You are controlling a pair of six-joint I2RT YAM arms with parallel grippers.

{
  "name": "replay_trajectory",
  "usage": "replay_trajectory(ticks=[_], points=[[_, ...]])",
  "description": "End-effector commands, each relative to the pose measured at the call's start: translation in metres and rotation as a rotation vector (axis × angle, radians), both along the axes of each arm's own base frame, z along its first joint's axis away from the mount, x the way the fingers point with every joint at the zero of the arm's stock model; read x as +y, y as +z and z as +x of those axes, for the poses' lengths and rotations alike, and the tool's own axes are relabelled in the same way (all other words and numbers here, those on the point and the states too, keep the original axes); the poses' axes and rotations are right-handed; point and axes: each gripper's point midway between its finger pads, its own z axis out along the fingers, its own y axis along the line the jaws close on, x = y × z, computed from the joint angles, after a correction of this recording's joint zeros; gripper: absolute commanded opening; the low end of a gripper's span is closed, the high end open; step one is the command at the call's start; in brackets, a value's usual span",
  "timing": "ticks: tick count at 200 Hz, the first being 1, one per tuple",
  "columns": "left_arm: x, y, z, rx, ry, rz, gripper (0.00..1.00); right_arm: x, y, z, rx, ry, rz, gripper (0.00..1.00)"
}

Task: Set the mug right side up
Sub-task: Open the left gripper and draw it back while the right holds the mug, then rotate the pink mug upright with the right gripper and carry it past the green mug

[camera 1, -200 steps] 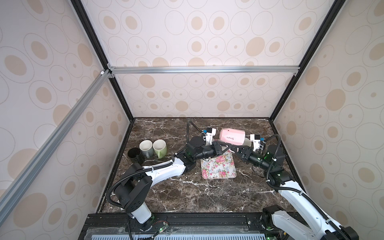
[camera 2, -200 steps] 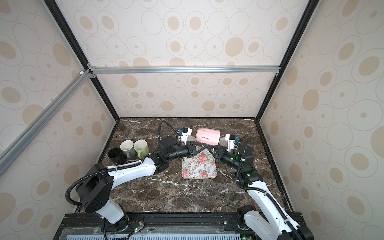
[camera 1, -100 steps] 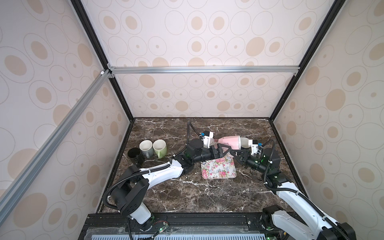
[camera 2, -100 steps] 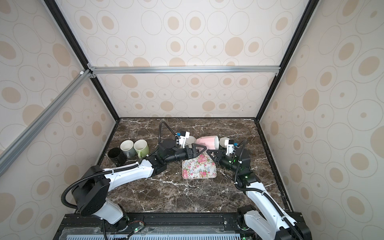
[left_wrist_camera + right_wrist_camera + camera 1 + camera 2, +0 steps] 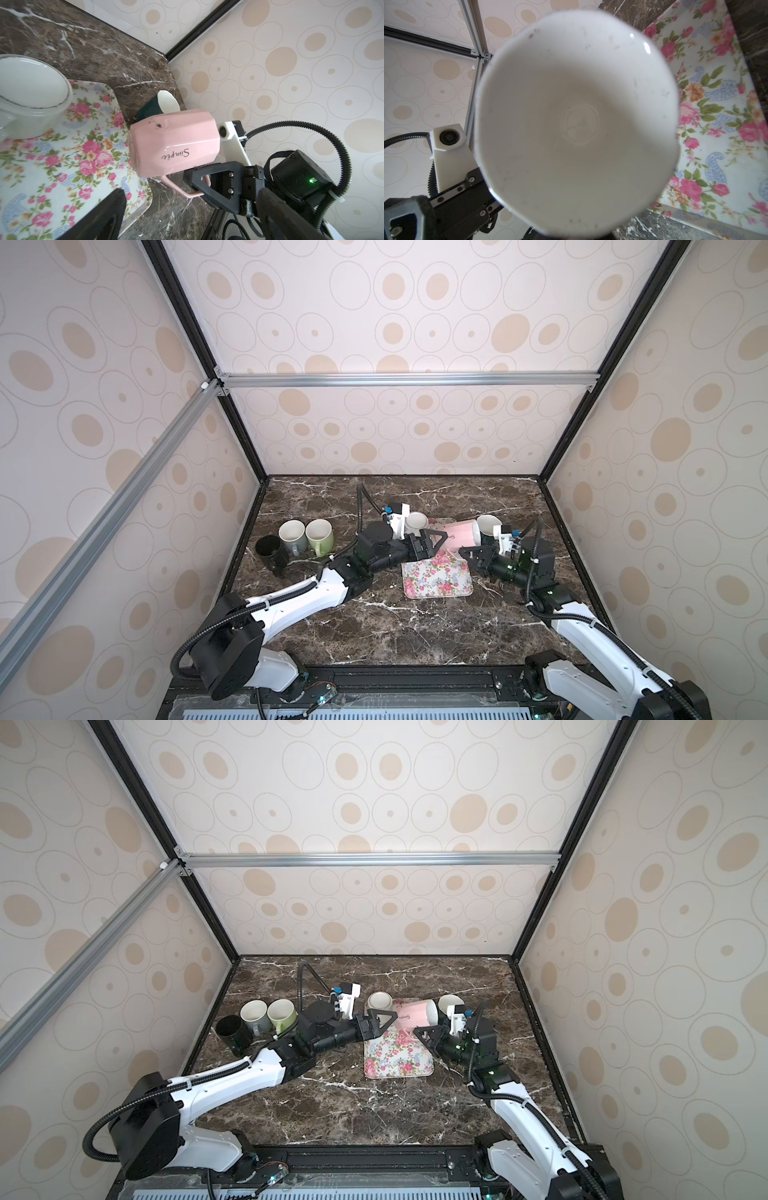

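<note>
The pink mug (image 5: 455, 534) (image 5: 415, 1014) lies on its side above the far right corner of the floral tray (image 5: 436, 580). Its mouth points at the right arm and its base at the left arm. My right gripper (image 5: 468, 553) is shut on the mug's handle (image 5: 187, 192), which hangs below the body (image 5: 174, 143). The right wrist view looks straight into the mug's white inside (image 5: 575, 104), which hides that gripper's jaws. My left gripper (image 5: 432, 545) stands open just left of the mug's base, touching nothing.
A white cup (image 5: 417, 522) sits on the tray's far left corner. A dark mug with a cream inside (image 5: 486, 524) stands behind the pink one. Black (image 5: 268, 549), grey (image 5: 293, 533) and green (image 5: 319, 533) mugs stand at the left wall.
The left gripper has opened and let go of the pink mug. The mug, held by the right gripper, has come down towards the tray, still on its side.
</note>
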Motion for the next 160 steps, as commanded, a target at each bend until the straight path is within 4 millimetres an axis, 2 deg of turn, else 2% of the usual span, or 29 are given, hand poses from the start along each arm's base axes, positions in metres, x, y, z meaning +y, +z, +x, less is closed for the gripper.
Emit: replay_trajectory(ticks=[1, 36, 70, 108, 160], points=[[0.027, -0.007, 0.001, -0.029, 0.085, 0.106, 0.98, 0.000, 0.047, 0.004, -0.181, 0.016, -0.040, 0.00], [0.061, -0.021, -0.009, -0.023, 0.170, 0.161, 0.98, -0.004, 0.051, 0.001, -0.194, 0.019, -0.105, 0.00], [0.081, -0.034, -0.016, -0.013, 0.217, 0.176, 0.98, -0.008, 0.055, 0.005, -0.199, 0.007, -0.145, 0.00], [0.091, -0.036, -0.021, -0.023, 0.232, 0.184, 0.98, -0.016, 0.071, 0.011, -0.223, -0.021, -0.231, 0.00], [0.094, -0.044, -0.025, -0.026, 0.221, 0.199, 0.98, -0.042, 0.095, 0.017, -0.232, -0.113, -0.399, 0.00]])
